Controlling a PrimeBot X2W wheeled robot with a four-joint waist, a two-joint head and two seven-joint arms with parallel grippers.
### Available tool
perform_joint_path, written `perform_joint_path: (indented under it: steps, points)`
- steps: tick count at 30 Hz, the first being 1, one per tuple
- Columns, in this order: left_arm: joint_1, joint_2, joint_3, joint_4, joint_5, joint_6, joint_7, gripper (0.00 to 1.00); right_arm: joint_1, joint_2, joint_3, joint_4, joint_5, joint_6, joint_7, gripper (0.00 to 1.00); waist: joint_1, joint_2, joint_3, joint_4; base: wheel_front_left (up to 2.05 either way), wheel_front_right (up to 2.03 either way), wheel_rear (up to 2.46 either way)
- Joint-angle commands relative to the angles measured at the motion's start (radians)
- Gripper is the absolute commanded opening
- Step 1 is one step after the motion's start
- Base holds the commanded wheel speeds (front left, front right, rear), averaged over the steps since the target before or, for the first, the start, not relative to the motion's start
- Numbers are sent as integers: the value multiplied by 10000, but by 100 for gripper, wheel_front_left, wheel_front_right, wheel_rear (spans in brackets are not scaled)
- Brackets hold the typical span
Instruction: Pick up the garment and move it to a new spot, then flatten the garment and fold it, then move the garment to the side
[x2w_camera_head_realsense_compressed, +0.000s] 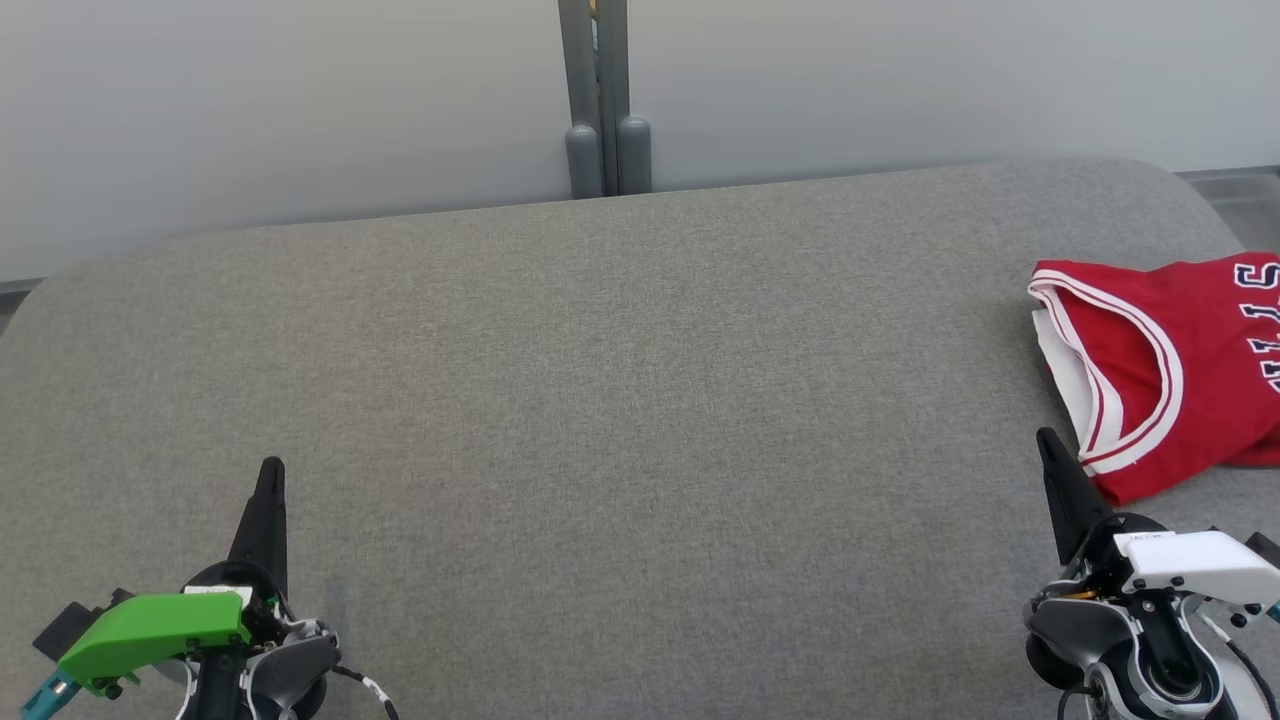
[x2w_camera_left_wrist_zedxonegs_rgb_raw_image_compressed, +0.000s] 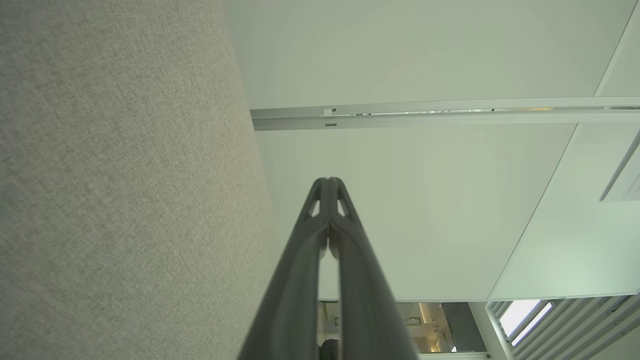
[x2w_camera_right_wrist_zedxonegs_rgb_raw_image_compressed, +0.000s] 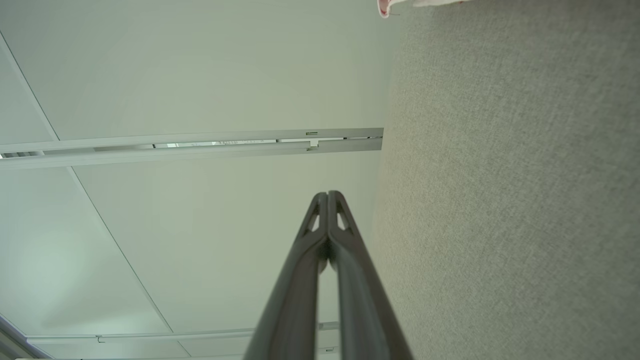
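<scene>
Dark tapered fingers (x2w_camera_head_realsense_compressed: 262, 530), green cover (x2w_camera_head_realsense_compressed: 150, 628) on left gripper (x2w_camera_head_realsense_compressed: 270, 468), white cover (x2w_camera_head_realsense_compressed: 1200, 565) on right gripper (x2w_camera_head_realsense_compressed: 1046, 438), thin black cable (x2w_camera_head_realsense_compressed: 366, 686)

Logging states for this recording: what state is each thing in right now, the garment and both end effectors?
Red jersey: lying rumpled at the right edge of the grey surface, unheld, partly out of frame.
Left end effector: shut, empty.
Right end effector: shut, empty, near the jersey.
</scene>
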Motion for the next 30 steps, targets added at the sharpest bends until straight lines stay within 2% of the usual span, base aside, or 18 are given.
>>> perform_joint_path:
  steps: [1, 30]
  points:
    - [-100, 67, 43, -15, -8, -64, 29, 0, 79, -45, -24, -52, 56, 4, 46, 0, 0, -1, 0, 0, 0, 0, 0]
    - [-100, 67, 42, -16, -8, -65, 29, 0, 80, -45, -23, -52, 57, 4, 45, 0, 0, -1, 0, 0, 0, 0, 0]
